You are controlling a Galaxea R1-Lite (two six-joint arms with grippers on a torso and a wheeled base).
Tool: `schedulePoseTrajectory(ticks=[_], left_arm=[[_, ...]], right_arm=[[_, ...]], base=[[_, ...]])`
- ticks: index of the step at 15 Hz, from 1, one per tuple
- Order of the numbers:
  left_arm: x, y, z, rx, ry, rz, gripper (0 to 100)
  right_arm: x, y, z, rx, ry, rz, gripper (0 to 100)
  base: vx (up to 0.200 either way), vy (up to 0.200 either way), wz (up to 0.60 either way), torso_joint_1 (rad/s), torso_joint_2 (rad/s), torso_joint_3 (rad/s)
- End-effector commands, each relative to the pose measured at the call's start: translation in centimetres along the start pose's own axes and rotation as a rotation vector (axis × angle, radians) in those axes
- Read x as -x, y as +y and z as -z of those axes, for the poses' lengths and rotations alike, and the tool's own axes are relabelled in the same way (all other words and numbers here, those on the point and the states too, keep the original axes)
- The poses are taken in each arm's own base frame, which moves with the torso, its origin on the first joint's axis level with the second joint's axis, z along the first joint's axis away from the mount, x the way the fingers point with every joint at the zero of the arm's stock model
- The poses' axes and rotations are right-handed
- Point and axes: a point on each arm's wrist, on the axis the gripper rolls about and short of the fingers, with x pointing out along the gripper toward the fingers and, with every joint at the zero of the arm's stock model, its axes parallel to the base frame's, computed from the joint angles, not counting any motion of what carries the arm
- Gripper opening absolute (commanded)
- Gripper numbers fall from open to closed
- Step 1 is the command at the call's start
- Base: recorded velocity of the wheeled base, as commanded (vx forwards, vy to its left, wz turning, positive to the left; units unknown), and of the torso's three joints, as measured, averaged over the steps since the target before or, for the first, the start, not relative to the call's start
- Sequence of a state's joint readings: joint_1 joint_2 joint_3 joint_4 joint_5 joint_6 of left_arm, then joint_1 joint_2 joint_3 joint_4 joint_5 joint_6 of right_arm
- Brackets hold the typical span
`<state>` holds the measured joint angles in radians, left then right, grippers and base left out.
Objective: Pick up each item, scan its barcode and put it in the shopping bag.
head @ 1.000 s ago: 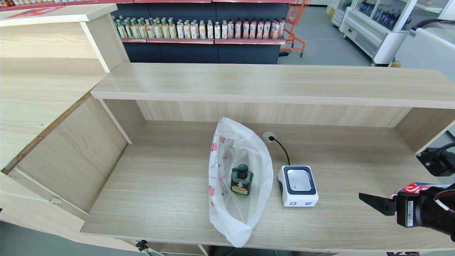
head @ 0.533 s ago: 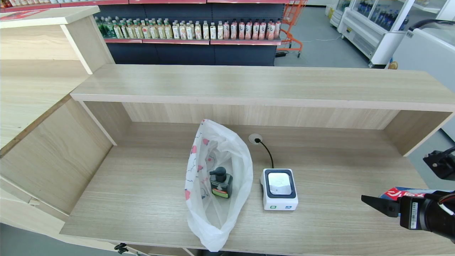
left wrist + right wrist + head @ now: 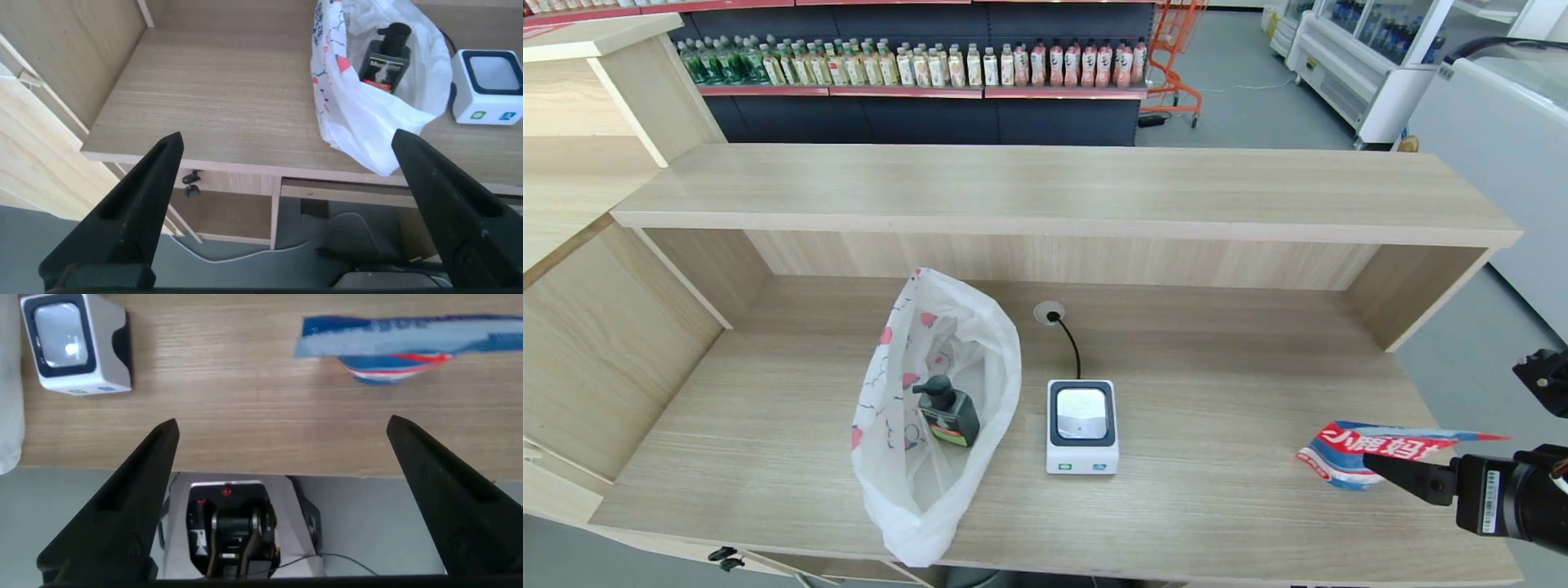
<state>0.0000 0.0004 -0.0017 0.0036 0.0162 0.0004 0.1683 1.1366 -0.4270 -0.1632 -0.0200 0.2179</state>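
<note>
The shopping bag (image 3: 907,482), white plastic with red and dark print, lies in the lower left-centre of the head view with its mouth open upward in the frame and its closed end hanging a little over the near edge of the tabletop (image 3: 1225,384). Inside it lies a dark pump bottle (image 3: 949,412) with a green and red label. Just right of the bag sits the barcode scanner (image 3: 1082,426), a white box with a dark-framed glass window facing up; a black cable (image 3: 1072,343) runs from it to a round grommet (image 3: 1049,311) in the tabletop behind it.

A blue, red and white snack packet (image 3: 1372,449) lies flat at the lower right of the head view, well apart from the scanner and near the right end of the tabletop. The right hand (image 3: 279,423) is spread wide and holds nothing; in the head view one of its dark fingers (image 3: 1409,478) overlaps the packet's lower edge, while the right wrist view shows the packet lying beyond the fingertips rather than between them.

The left hand (image 3: 286,137) is also spread wide and empty, hanging off the near edge of the tabletop on the bag's side
</note>
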Motion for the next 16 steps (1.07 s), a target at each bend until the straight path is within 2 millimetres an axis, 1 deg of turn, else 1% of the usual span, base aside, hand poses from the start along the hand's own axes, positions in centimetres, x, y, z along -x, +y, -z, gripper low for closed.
schedulePoseTrajectory(ticks=[1,5,8,11,16], left_arm=[[0.00,0.00,0.00,0.000,-0.001,-0.001,100],[0.00,0.00,0.00,-0.001,-0.001,-0.001,100],[0.00,0.00,0.00,0.000,-0.001,-0.001,100],[0.00,0.00,0.00,0.000,-0.001,-0.001,100],[0.00,0.00,0.00,-0.001,-0.001,-0.001,100]], right_arm=[[0.08,-0.02,0.09,0.000,0.000,0.000,100],[0.44,-0.07,0.36,-0.003,0.016,-0.002,100],[0.45,-0.07,0.35,-0.013,0.017,-0.001,100],[0.45,-0.06,0.30,-0.022,0.016,-0.001,100],[0.49,-0.08,0.19,-0.065,0.018,0.002,100]], base=[[0.000,0.000,0.00,0.000,0.00,0.000],[0.000,0.000,0.00,0.000,0.00,0.000],[-0.200,0.000,0.00,0.001,0.00,0.007],[0.000,0.000,0.00,0.000,0.00,0.000],[0.000,-0.200,0.00,0.002,0.01,0.000]])
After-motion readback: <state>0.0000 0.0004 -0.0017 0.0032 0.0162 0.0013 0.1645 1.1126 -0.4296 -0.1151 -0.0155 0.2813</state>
